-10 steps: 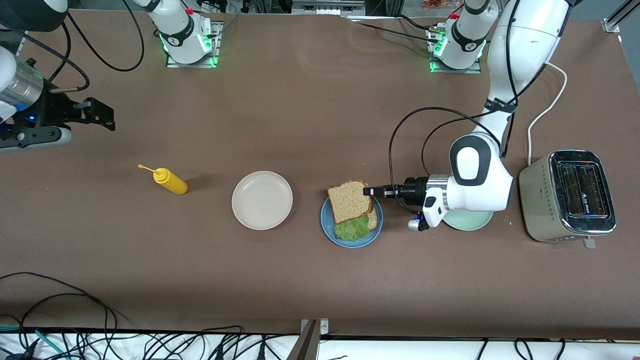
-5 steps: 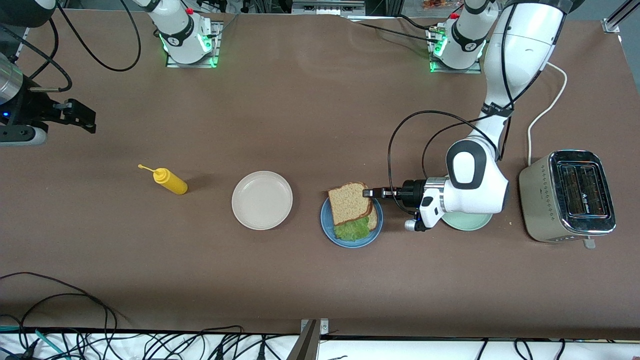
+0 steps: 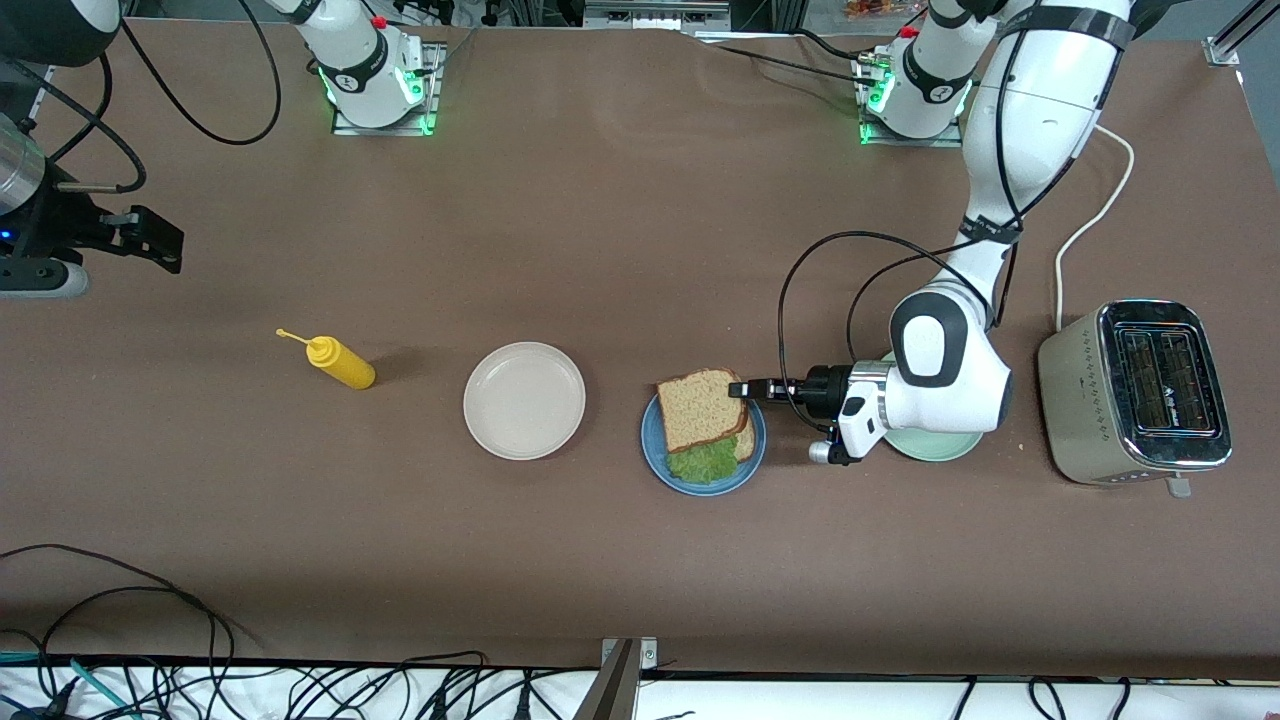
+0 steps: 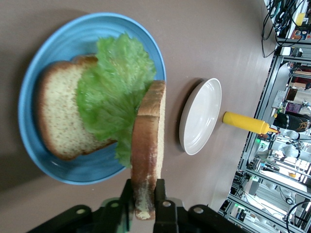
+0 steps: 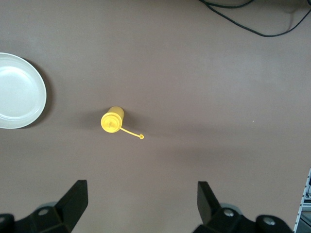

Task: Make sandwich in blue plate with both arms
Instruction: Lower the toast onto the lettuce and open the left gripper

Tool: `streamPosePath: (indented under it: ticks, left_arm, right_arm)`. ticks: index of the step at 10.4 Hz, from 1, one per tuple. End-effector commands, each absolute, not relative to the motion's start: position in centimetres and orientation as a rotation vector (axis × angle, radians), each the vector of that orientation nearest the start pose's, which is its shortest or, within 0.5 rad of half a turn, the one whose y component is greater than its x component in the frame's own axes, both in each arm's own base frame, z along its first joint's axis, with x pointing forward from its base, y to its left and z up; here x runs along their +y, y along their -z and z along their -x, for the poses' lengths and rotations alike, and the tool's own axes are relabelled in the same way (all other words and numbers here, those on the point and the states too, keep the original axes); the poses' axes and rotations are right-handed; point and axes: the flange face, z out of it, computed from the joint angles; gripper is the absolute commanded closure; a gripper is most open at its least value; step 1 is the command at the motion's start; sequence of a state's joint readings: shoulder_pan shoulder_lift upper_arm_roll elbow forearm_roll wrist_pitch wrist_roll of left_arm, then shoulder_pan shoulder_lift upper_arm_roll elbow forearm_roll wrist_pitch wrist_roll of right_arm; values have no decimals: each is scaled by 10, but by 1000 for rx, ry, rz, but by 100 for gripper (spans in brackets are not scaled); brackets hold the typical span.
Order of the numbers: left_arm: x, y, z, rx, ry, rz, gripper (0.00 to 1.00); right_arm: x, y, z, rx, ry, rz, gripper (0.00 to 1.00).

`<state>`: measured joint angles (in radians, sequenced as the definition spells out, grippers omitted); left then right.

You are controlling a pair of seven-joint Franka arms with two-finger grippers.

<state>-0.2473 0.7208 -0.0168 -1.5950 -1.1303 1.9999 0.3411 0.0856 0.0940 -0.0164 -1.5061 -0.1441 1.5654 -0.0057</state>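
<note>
The blue plate (image 3: 655,452) holds a bottom bread slice (image 4: 58,121) with a crinkled green lettuce leaf (image 3: 702,460) on it. My left gripper (image 3: 741,389) is starting to open at the crust of the top bread slice (image 3: 700,408) and holds it flat just over the lettuce. In the left wrist view the held slice (image 4: 148,145) shows edge-on between the fingers, over the leaf (image 4: 114,97) and the plate (image 4: 34,87). My right gripper (image 3: 150,238) is open and empty, up over the right arm's end of the table.
A beige-white plate (image 3: 524,400) sits beside the blue plate, and a yellow mustard bottle (image 3: 340,362) stands toward the right arm's end. A mint-green plate (image 3: 935,445) is partly hidden under the left arm. A steel toaster (image 3: 1135,392) stands at the left arm's end.
My left gripper has lowered the top slice closer to the lettuce. My right gripper has drawn back toward the right arm's end of the table.
</note>
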Motion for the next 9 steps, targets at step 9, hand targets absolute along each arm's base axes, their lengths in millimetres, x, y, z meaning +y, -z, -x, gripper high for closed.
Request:
streamPosePath:
  ticks: [9]
  left_arm:
    - [-203, -189, -657, 39, 199, -2142, 22]
  right_arm:
    - [34, -593, -592, -139, -1, 3274, 0]
